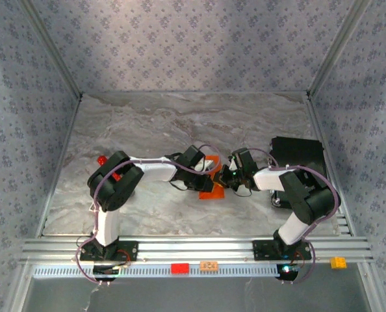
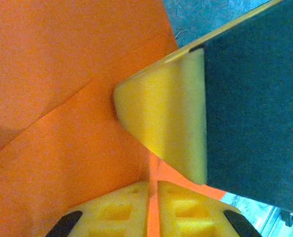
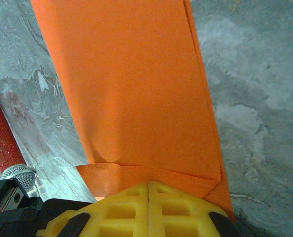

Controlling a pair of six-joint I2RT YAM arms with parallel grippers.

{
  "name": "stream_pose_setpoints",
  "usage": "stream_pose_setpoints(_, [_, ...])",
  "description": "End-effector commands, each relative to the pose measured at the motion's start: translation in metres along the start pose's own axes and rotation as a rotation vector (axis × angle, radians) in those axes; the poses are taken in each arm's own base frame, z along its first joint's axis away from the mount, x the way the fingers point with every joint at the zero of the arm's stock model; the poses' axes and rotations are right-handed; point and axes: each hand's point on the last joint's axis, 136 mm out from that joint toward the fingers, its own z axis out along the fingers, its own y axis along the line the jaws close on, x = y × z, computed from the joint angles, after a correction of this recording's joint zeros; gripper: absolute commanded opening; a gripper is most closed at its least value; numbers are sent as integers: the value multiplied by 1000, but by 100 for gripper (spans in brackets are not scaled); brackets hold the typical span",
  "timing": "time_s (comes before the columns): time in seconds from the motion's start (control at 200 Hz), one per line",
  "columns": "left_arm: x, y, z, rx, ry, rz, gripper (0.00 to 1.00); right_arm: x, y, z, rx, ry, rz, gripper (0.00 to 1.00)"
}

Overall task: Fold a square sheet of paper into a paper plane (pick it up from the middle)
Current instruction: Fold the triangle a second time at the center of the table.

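Right claw pinches the orange paper (image 3: 136,89).

Reaching in from both sides with left arm (image 1: 118,185) and right arm (image 1: 307,198), elbows bent, forearms swung inward. Nearly meeting tip to tip with left hand (image 2: 152,210) and right hand (image 3: 149,207). Pinched almost closed on the left, just a sliver between fingers (image 2: 119,215); pressed fully together on the right.

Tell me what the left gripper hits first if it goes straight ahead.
The orange paper lies right at the tips of the left gripper; next, probably a yellow finger of the right gripper, though depth is unclear.
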Motion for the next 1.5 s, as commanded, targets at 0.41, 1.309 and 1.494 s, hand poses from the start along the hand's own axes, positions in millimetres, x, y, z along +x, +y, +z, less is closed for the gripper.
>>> stream_pose_setpoints(0.41, [52, 15, -14, -49, 86, -9, 14, 14, -46, 0, 146, 26, 80, 5])
stream_pose_setpoints(1.309, [13, -28, -52, 129, -114, 9, 13, 14, -41, 0, 128, 27, 77, 5])
stream_pose_setpoints(1.494, [1, -16, -32, 79, -77, -5, 12, 13, -40, 0, 119, 29, 72, 5])
